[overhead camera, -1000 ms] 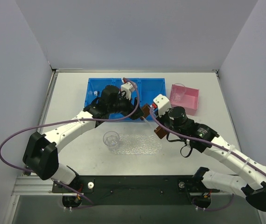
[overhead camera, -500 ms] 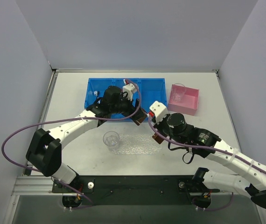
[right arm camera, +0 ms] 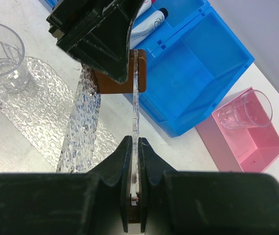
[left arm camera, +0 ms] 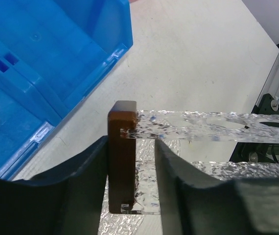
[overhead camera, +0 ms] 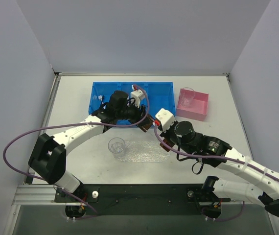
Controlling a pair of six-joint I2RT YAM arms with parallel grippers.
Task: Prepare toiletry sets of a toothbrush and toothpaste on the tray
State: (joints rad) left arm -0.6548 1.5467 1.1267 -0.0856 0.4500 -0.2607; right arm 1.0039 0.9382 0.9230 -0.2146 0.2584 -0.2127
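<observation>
- right gripper (right arm camera: 135,145): jaws pinched together on the thin edge of the tray (left arm camera: 213,126); the clear sheet runs straight out from between the fingertips, edge-on to the wrist camera
- left gripper (left arm camera: 142,147): set around the opposite end of the same tray; its brown end sits between the fingers, a gap still showing to the right finger; jaws closing, not yet clamped on it
- the tray hangs between the two hands, off the table; one end at each; long axis running from gripper to gripper
- from above, both grippers meet just in front of the blue bin (overhead camera: 159,93), over the far right part of the second tray (overhead camera: 144,152)
- second tray: same clear glittery kind, lying flat on the table; a clear cup (overhead camera: 116,146) stands upright on its left end
- the toothpaste (right arm camera: 151,22): two white tubes, one with a black cap and one with a red cap, lying in the blue bin, just behind the left gripper; apart from both hands
- toothbrushes: cannot make them out; left arm covers much of the bin
- pink box (overhead camera: 198,108) right of the bin, near it; another clear cup (overhead camera: 187,96) upright inside
</observation>
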